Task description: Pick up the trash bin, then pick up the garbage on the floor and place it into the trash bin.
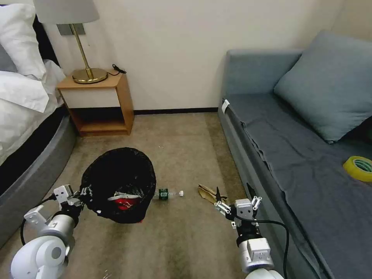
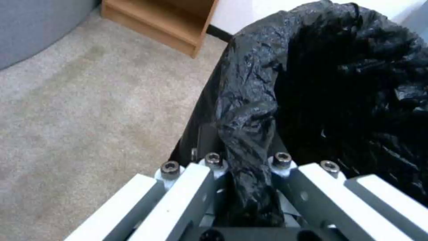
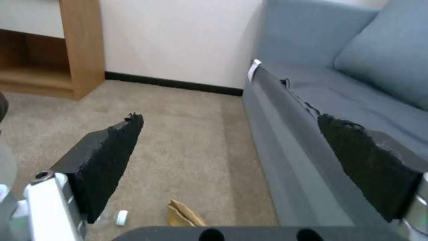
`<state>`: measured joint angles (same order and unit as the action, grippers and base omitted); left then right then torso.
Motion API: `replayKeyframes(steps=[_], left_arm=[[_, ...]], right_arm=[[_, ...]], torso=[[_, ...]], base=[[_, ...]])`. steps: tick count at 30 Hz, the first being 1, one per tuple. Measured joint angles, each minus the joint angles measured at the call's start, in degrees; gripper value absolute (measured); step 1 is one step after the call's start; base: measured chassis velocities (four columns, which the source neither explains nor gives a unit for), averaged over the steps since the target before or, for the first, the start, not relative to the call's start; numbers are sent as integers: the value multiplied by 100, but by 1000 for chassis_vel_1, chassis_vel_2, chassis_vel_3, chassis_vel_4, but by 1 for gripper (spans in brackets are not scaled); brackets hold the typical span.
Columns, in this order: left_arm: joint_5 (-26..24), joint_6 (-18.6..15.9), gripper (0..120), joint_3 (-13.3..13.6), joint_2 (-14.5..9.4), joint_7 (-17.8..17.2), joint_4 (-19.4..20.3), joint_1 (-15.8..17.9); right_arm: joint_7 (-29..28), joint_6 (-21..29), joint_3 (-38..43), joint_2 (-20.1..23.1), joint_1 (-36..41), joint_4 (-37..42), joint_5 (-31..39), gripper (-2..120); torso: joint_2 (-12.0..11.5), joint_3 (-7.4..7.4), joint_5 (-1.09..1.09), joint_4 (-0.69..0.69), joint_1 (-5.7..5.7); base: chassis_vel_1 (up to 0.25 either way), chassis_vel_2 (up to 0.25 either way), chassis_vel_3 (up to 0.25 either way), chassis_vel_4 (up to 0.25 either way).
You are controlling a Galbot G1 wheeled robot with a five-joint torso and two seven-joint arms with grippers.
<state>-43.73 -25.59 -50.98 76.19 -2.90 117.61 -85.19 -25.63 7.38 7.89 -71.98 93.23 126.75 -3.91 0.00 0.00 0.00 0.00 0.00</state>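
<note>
On the carpet, green-labelled bottle, writing unreadable, left claw clamped on trash bin, right claw apart.

The head camera looks forward and down over the carpet between bed and sofa. The left wrist camera sits close behind its claw, facing the trash bin. The right wrist camera faces the far wall (low, near the floor), sharing the nightstand with the other 2 views.

No readable text — none anywhere
</note>
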Motion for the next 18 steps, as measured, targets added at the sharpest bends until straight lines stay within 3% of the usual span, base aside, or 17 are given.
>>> replayKeyframes(steps=[18], left_arm=[[-25, 12, 4, 14, 2, -10, -129, 94]], right_arm=[[109, -14, -131, -64, -152, -12, 210, 100]], torso=[[0, 0, 0, 0, 0]], base=[[0, 0, 0, 0]])
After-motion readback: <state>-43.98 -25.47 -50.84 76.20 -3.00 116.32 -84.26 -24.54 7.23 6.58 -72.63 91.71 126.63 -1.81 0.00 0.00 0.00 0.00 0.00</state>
